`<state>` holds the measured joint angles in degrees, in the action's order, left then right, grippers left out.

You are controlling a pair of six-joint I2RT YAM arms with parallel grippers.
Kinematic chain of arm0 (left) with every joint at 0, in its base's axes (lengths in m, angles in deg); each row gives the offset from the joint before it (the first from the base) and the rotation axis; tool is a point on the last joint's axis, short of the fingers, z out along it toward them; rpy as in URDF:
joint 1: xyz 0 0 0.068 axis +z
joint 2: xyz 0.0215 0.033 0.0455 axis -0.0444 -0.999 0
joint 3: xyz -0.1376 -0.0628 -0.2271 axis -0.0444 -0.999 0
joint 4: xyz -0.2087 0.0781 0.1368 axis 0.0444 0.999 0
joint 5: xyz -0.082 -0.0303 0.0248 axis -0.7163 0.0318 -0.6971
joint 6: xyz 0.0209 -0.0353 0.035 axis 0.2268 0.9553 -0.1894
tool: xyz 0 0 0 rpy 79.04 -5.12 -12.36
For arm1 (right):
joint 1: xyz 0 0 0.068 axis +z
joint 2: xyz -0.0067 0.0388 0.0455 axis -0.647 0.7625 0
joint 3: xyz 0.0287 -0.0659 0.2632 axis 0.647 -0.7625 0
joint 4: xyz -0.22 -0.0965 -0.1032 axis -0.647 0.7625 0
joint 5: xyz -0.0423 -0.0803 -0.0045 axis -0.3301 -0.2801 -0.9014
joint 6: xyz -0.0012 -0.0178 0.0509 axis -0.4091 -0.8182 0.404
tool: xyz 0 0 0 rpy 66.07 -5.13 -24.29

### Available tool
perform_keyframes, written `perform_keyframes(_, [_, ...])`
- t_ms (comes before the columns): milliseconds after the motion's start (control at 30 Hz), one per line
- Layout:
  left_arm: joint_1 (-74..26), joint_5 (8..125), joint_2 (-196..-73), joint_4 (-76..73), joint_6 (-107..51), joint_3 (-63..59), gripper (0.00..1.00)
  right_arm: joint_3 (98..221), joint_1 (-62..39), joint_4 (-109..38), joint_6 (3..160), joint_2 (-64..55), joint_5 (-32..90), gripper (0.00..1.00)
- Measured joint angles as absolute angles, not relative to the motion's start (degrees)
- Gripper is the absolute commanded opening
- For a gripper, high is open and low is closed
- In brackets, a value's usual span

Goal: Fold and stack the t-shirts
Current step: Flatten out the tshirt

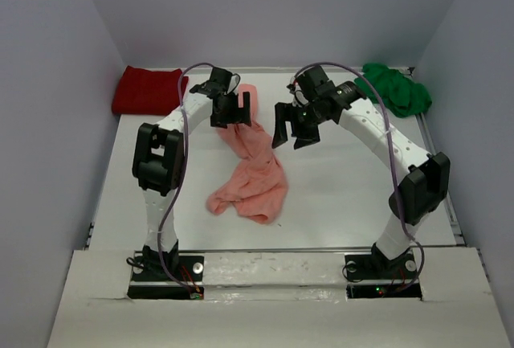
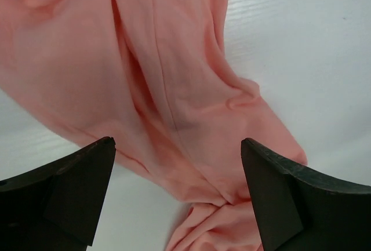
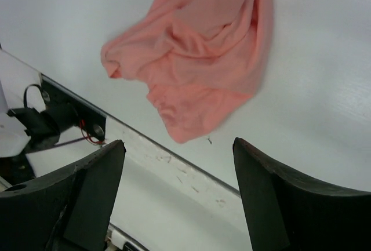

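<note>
The salmon-pink t-shirt (image 1: 253, 173) lies crumpled in a long twisted strip across the middle of the white table, also seen as a bunched heap (image 3: 200, 59) and as close-up folds (image 2: 168, 83). My left gripper (image 1: 232, 110) hangs open just above its far end, nothing between the fingers (image 2: 64, 187). To the right of the strip my right gripper (image 1: 291, 128) is raised and open, holding nothing. A dark red t-shirt (image 1: 148, 89) lies folded at the far left corner. A bright green t-shirt (image 1: 395, 88) is bunched at the far right corner.
Grey walls close in the table on three sides. The metal front rail (image 1: 273, 250) and the arm bases (image 1: 165, 272) run along the near edge, and the left base with its wires shows in the right wrist view (image 3: 46, 120).
</note>
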<state>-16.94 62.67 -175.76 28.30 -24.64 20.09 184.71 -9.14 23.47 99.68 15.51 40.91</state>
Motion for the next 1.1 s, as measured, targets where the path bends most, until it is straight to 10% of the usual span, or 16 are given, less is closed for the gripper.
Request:
perform_keyframes(600, [-16.1, 60.6, -188.2, 29.5, -25.2, 37.2, 0.99, 150.7, 14.6, 3.5, 81.1, -2.5, 24.4, 0.77])
perform_keyframes(1100, [-13.7, 59.9, -190.9, 31.5, -25.1, 40.1, 0.99, 164.3, 16.0, -6.3, 64.4, 18.3, 22.0, 0.76])
